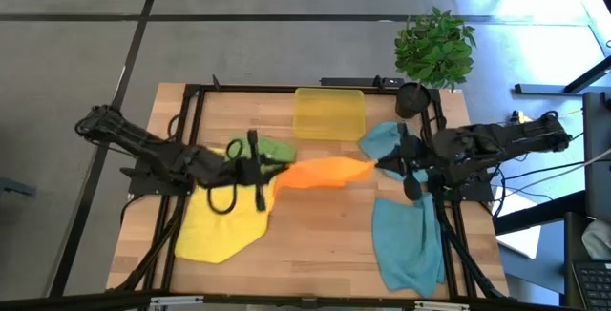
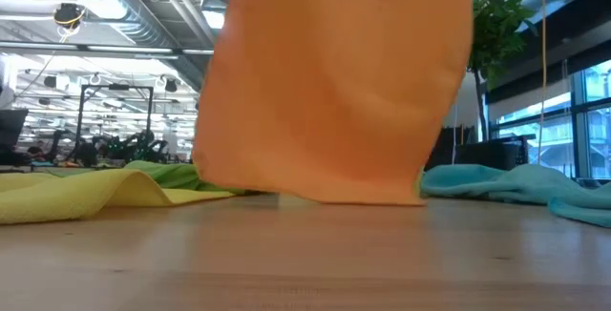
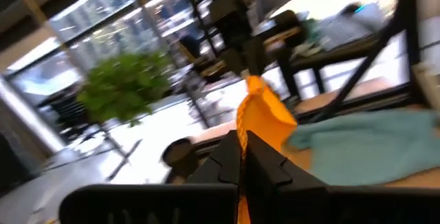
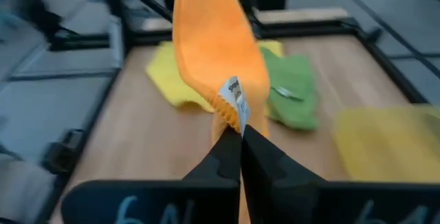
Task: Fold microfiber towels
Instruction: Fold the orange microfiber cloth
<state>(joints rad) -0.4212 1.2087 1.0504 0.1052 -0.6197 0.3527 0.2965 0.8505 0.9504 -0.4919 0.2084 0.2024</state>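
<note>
An orange towel (image 1: 325,172) is stretched between my two grippers above the table's middle. In the low view it hangs as a broad sheet (image 2: 334,82). My left gripper (image 1: 277,166) is shut on its left end and my right gripper (image 1: 379,165) on its right end. A yellow towel (image 1: 220,223) lies flat at the near left. A green towel (image 1: 275,147) lies bunched behind the left gripper. One teal towel (image 1: 382,140) lies crumpled at the far right, and another (image 1: 408,242) is spread at the near right. My left gripper pinches the orange towel's left end (image 3: 253,122) between its two shut fingers, coming level from the table's left. The cloth bunches up just beyond the fingertips. My right gripper pinches the hemmed corner with the white label (image 4: 234,100), slanting slightly down from the table's right. The towel hangs between both grippers. I cannot tell whether its lower edge (image 2: 325,196) touches the table.
A translucent yellow tray (image 1: 329,114) sits at the far middle of the table. A black cup (image 1: 411,97) and a potted plant (image 1: 435,46) stand at the far right corner. Bare wood (image 1: 315,244) lies at the near middle.
</note>
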